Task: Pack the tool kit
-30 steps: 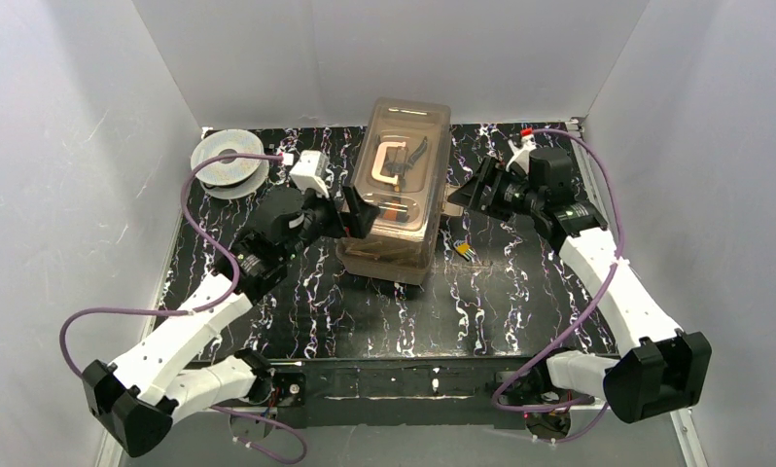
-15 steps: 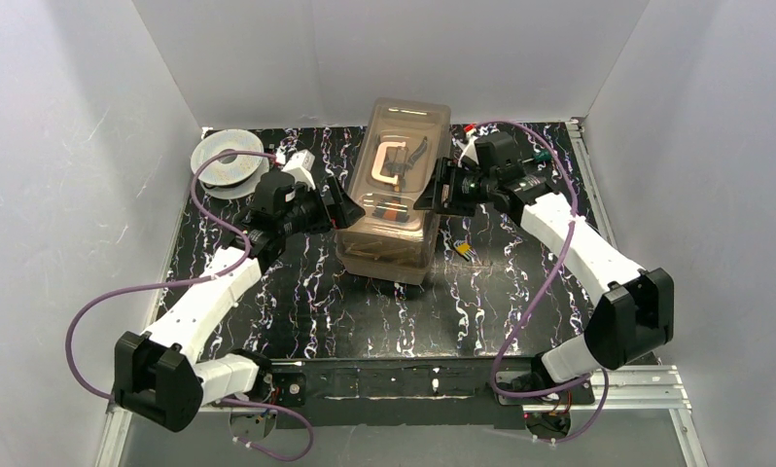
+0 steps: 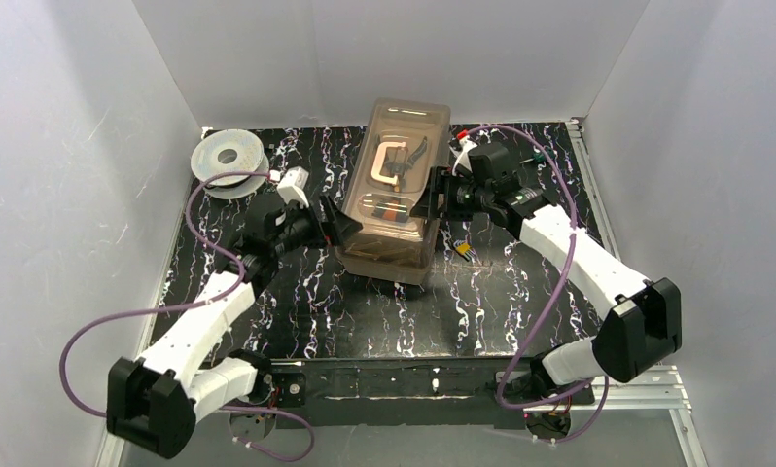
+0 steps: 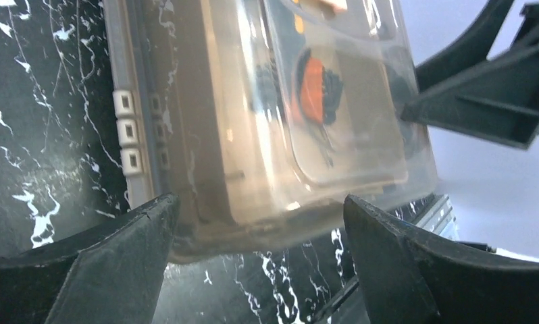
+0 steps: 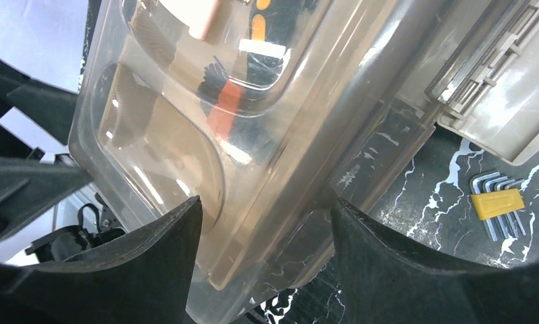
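Note:
The tan toolbox (image 3: pixel 396 195) stands at table centre with its smoky lid down and its cream handle (image 3: pixel 392 165) flat on top. An orange-handled tool (image 4: pixel 313 88) shows through the lid. My left gripper (image 3: pixel 340 226) is open at the box's left side; in the left wrist view (image 4: pixel 260 223) its jaws stand wide on either side of the box's near lower corner (image 4: pixel 253 121). My right gripper (image 3: pixel 433 199) is open at the box's right side; in the right wrist view (image 5: pixel 267 229) its jaws straddle the lid's edge (image 5: pixel 253 101). Neither holds anything.
A yellow hex key set (image 3: pixel 465 251) lies on the black marbled table right of the box, and shows in the right wrist view (image 5: pixel 498 202). A grey wire spool (image 3: pixel 229 161) sits at the back left. A grey latch flap (image 5: pixel 503 88) sticks out from the box's right side. White walls enclose the table.
My right gripper has swung left from the back right up against the box's right side. My left gripper has shifted slightly nearer along the box's left side. The box has not moved.

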Robot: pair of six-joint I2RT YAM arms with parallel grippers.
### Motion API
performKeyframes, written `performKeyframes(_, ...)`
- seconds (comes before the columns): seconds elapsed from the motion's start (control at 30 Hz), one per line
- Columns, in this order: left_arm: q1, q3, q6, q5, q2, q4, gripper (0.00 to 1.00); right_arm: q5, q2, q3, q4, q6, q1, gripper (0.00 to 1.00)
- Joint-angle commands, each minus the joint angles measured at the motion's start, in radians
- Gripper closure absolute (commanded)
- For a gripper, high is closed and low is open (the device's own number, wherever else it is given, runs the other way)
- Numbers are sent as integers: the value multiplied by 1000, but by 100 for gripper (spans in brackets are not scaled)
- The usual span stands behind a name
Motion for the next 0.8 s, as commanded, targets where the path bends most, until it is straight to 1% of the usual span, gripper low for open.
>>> performKeyframes(0.0, 2, -88, 53, 1, -123, -152, 12, -83, 16, -51, -62, -21, 153, 28)
performKeyframes(0.2, 3, -116, 61, 74, -274, -256, 23, -97, -41, -133, -14, 23, 227, 28)
performKeyframes(0.3, 2, -118, 50, 93, -351, -326, 26, -106, -90, -183, 1, 36, 247, 29)
performKeyframes(0.4, 3, -87, 57, 37, -416, -453, 25, -83, -131, -205, -15, 32, 249, 28)
performKeyframes(0.47, 2, -47, 78, -28, -435, -531, 22, 8, -158, -189, -74, 15, 237, 27)
performKeyframes(0.53, 3, -7, 98, -69, -422, -569, 24, 38, -173, -162, -109, -7, 191, 26)
performKeyframes(0.63, 11, 71, 120, -69, -343, -613, 23, -22, -207, -147, -106, -17, 72, 25)
performKeyframes(0.7, 15, 114, 130, -62, -305, -627, 20, -43, -233, -147, -97, -15, -3, 25)
performKeyframes(0.77, 18, 156, 138, -70, -291, -634, 15, -18, -263, -153, -87, -2, -66, 24)
